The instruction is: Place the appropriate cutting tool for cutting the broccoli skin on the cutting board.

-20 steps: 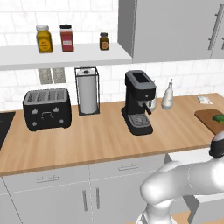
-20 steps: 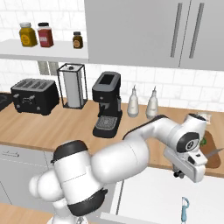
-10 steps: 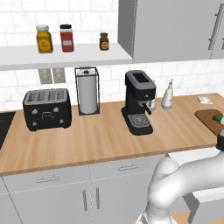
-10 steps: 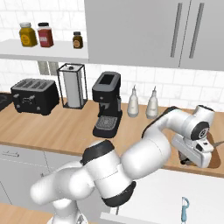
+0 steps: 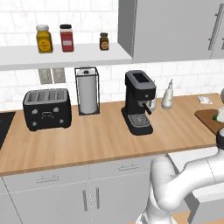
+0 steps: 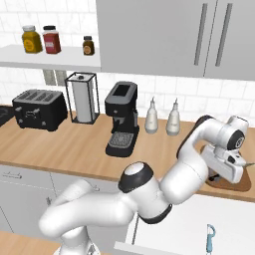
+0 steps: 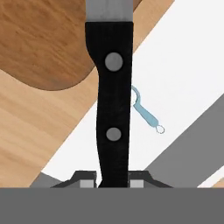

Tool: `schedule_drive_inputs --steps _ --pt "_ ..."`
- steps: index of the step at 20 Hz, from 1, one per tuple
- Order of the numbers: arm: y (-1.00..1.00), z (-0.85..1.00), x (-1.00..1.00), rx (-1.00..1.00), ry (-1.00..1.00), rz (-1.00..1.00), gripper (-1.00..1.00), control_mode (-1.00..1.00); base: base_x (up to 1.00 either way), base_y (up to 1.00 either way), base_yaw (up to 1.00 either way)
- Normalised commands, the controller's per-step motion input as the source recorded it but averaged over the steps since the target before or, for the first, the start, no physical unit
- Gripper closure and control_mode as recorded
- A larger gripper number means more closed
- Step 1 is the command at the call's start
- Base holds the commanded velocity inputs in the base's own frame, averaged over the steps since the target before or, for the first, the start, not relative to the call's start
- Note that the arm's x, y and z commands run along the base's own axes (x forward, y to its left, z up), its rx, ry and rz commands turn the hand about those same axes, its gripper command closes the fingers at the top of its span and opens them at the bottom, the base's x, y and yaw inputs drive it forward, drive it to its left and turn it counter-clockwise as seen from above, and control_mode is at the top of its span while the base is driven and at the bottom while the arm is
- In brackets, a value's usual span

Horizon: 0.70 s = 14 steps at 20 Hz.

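My gripper (image 7: pixel 112 181) is shut on a knife with a black riveted handle (image 7: pixel 109 100); its steel blade runs out of the top of the hand view. The knife hangs over the counter's front edge, its blade end above the rounded corner of the reddish-brown cutting board (image 7: pixel 48 48). From the right base, the gripper (image 6: pixel 226 167) hovers at the board's (image 6: pixel 234 185) near edge, and the knife (image 6: pixel 247 163) sticks out to the right. In the left base view the board (image 5: pixel 208 119) lies at the far right with the greenish broccoli (image 5: pixel 219 114) on it.
A light blue peeler (image 7: pixel 146 113) lies on the white surface below the counter edge, also seen low down (image 6: pixel 210 239). A coffee machine (image 6: pixel 121 119), two bottles (image 6: pixel 173 117), a paper towel holder (image 6: pixel 82 97) and a toaster (image 6: pixel 41 109) stand along the counter.
The arm has swung up and to the right, carrying the knife a little higher at the front of the cutting board. The hold on the knife is unchanged.
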Motion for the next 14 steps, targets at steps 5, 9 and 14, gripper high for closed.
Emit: schedule_drive_inputs --steps 5,9,14 --pt "0.00 -0.35 0.08 0.00 0.04 0.00 1.00 -1.00 0.00 0.00 0.00" --pt "0.00 -0.35 0.09 0.00 0.00 0.00 1.00 -1.00 0.00 0.00 0.00" --pt "0.00 -0.17 0.18 0.00 0.00 0.00 1.00 -1.00 0.00 0.00 0.00"
